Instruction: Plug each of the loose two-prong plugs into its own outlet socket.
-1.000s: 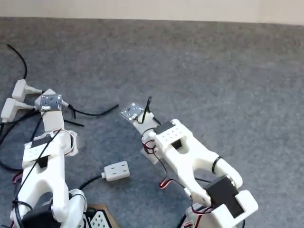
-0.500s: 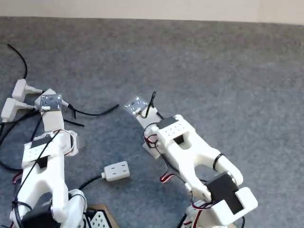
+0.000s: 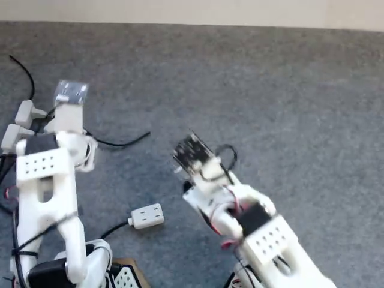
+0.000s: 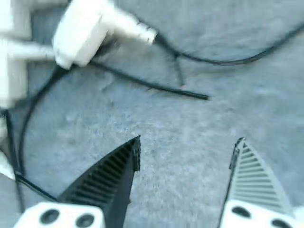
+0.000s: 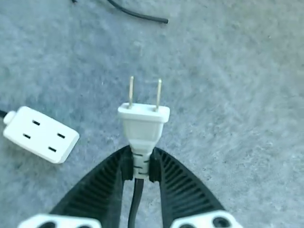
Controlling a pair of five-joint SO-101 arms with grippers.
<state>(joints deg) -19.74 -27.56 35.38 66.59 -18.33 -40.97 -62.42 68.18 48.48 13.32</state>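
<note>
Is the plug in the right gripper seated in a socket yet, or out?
Out. The plug shows both prongs bare, held by the right gripper; the outlet socket lies apart.

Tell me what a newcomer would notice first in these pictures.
The right gripper grips a white two-prong plug by its neck, prongs pointing away over the grey carpet, with a white outlet socket lying close beside it. The left gripper hangs open above the carpet, near a loose white plug and black cables.
</note>
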